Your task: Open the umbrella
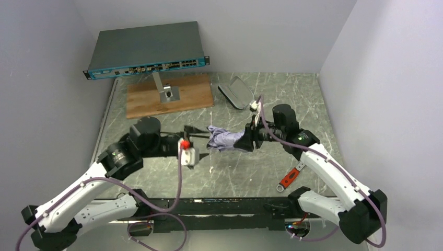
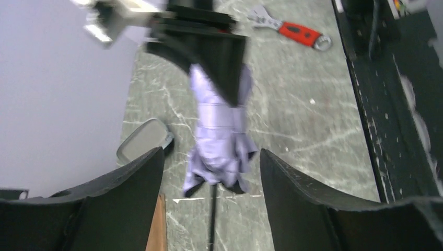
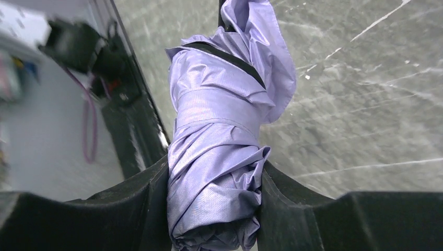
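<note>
Umbrella point(image 1: 222, 139) furled at mid-table, long axis left to right: right gripper point(image 3: 214, 172) clamped on its canopy end, left gripper point(image 2: 210, 152) wide (nothing held) astride the thin shaft point(image 2: 212, 219), nearer its handle end.

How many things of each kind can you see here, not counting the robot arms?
Umbrella: 1
Grey pouch: 1
Red-handled wrench: 1
Wooden board: 1
Network switch on a stand: 1
Total: 5
</note>
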Controlling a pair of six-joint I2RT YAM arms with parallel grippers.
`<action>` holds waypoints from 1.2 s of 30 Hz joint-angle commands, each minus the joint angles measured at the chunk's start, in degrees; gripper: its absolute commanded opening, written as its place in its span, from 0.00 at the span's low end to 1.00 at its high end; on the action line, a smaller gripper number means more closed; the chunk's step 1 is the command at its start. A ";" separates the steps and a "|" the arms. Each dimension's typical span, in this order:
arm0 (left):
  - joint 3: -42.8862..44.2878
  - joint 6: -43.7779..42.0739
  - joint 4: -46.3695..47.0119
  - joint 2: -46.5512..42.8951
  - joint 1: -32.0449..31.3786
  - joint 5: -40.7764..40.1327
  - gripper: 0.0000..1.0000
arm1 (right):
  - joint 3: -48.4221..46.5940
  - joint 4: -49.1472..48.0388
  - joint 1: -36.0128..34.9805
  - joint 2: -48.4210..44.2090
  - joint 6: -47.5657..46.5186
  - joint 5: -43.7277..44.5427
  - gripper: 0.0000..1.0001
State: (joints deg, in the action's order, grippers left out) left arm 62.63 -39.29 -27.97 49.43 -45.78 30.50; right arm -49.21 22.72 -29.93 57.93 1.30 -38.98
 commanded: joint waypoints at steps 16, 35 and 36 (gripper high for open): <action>-8.16 -8.33 14.23 6.05 -16.62 -19.31 0.49 | 1.64 -22.98 4.97 3.70 30.18 -15.44 0.00; -10.22 -10.54 11.80 12.95 -15.01 -17.82 0.25 | -0.62 -21.62 4.83 4.64 28.36 -16.06 0.00; -9.95 -11.16 10.89 13.07 -15.08 -17.11 0.19 | -1.07 -21.18 4.82 4.84 28.07 -15.93 0.00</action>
State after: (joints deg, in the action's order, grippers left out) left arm 52.66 -49.12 -14.00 60.97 -60.93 10.85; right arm -46.22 6.63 -25.17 63.44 29.02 -52.36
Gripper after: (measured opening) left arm 0.270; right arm 0.485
